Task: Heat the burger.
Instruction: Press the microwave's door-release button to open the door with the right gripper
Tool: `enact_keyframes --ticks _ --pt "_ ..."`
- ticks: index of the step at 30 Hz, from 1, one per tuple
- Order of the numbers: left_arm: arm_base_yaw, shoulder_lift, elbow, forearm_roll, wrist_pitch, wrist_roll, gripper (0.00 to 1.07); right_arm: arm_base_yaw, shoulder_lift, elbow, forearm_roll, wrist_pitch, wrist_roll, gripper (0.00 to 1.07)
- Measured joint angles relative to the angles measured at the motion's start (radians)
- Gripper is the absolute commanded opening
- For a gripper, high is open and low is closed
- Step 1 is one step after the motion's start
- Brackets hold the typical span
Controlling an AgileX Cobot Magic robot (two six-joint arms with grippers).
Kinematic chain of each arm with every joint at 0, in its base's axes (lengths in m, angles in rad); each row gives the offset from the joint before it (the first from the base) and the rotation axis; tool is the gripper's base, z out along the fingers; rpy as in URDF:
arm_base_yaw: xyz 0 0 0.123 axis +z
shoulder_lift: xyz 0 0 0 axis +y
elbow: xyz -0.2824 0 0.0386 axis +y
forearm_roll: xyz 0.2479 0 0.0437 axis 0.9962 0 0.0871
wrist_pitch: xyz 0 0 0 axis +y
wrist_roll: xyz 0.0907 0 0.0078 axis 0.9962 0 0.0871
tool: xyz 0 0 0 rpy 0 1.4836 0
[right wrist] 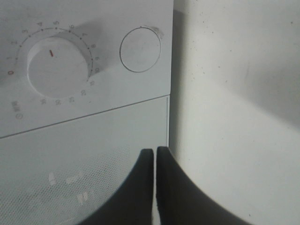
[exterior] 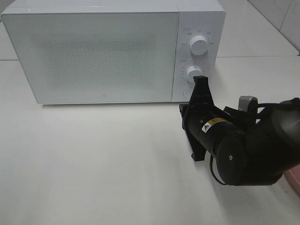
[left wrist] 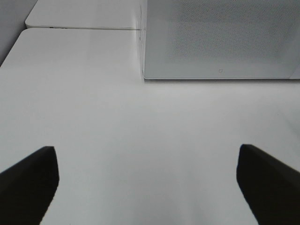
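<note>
The burger is out of view in every frame. A white microwave [exterior: 93, 56] stands at the back of the table with its door shut. My right gripper [exterior: 199, 79] is shut and empty, its tips below and left of the lower knob [exterior: 193, 72] on the control panel. In the right wrist view the shut fingertips [right wrist: 154, 151] show over the door near the microwave's bottom edge, close to the timer knob [right wrist: 56, 65] and a round button [right wrist: 140, 49]. My left gripper [left wrist: 145, 149] is wide open over bare table, some way in front of the microwave [left wrist: 220, 37].
The upper knob [exterior: 199, 45] sits above the lower one. A pink plate edge [exterior: 295, 180] shows at the right border, behind my right arm. White tabletop [exterior: 93, 159] stretches in front of the microwave; a table seam [left wrist: 84, 28] runs beside it.
</note>
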Motion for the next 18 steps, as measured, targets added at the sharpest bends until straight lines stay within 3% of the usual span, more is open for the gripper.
enact_keyframes --ticks 18 --pt "0.000 0.000 0.000 0.001 0.000 0.000 0.98 -0.139 0.031 -0.087 -0.059 0.083 -0.009 0.00"
